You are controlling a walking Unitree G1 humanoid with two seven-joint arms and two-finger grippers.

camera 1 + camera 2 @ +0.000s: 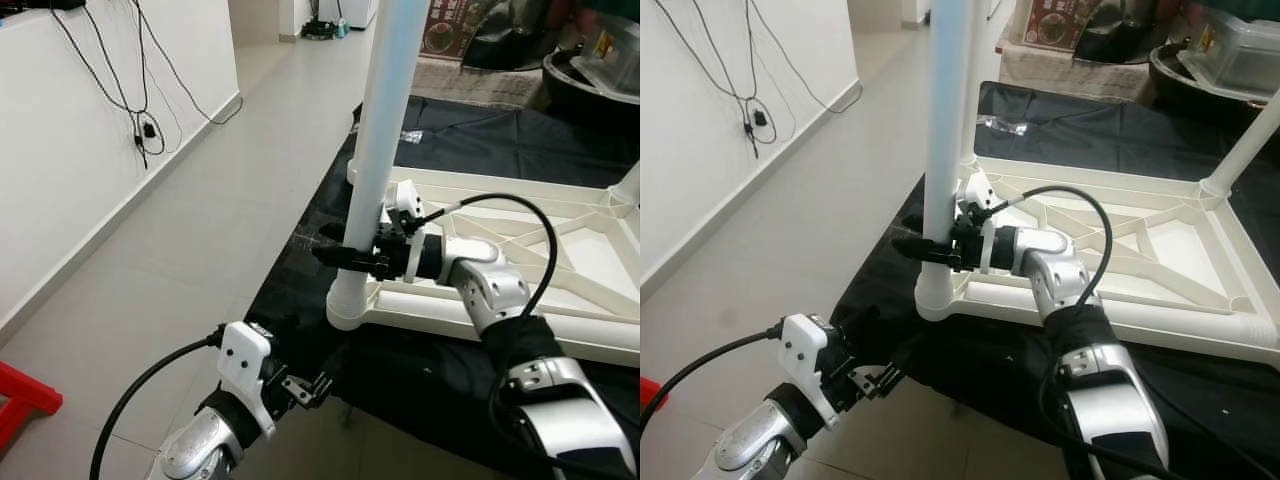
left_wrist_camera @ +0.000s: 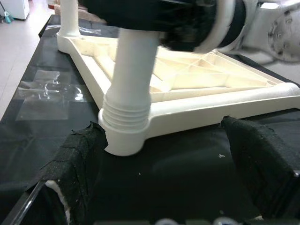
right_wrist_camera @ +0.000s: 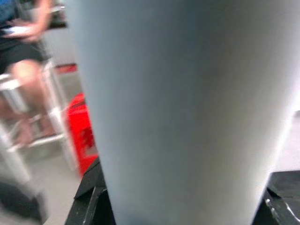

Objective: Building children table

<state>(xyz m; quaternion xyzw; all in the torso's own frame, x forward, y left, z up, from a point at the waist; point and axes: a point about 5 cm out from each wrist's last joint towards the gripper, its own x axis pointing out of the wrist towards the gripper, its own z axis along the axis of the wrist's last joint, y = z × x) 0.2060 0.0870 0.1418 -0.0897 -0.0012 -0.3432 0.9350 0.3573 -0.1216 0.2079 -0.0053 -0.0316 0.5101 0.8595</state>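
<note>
A white children's table top (image 1: 520,305) lies upside down on a black mat (image 1: 480,140). One white leg (image 1: 385,130) stands upright in the near left corner socket (image 2: 124,136). My right gripper (image 1: 345,255) is shut on this leg just above the socket; the leg (image 3: 187,108) sits between its black fingers (image 3: 93,197). Low in front of that corner, my left gripper (image 1: 310,385) hangs open over the mat's edge with its padded fingers (image 2: 79,164) apart and nothing between them. Another leg (image 1: 1245,150) stands at the far right corner, and a further one (image 2: 70,16) at the far left.
A white wall with hanging black cables (image 1: 140,110) runs along the left, with tiled floor (image 1: 200,230) between it and the mat. A red stool (image 1: 20,400) is at the near left. Boxes and containers (image 1: 600,60) crowd the back right. A seated person (image 3: 23,56) shows in the right wrist view.
</note>
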